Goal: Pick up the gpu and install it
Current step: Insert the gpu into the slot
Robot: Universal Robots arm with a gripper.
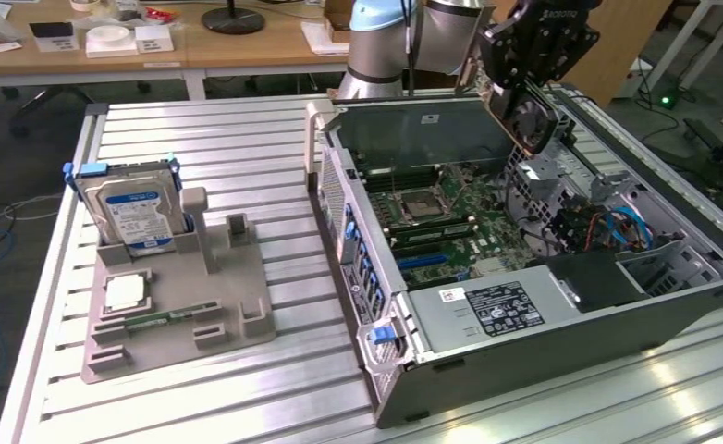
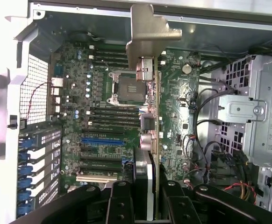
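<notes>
The claw [image 1: 524,85] is clenched on the gpu [image 1: 532,120], which hangs edge-down just beneath it, above the open computer case [image 1: 522,370]. The card likely handles stiff, light and fragile, so it is best pinched by its flat faces, clear of the fan.

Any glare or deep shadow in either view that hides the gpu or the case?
Exterior view: glare streaks on the table slats beside the case, gpu in the gripper shaded. Wrist view: case wall washed out white, gpu bracket bright, motherboard evenly lit.
</notes>
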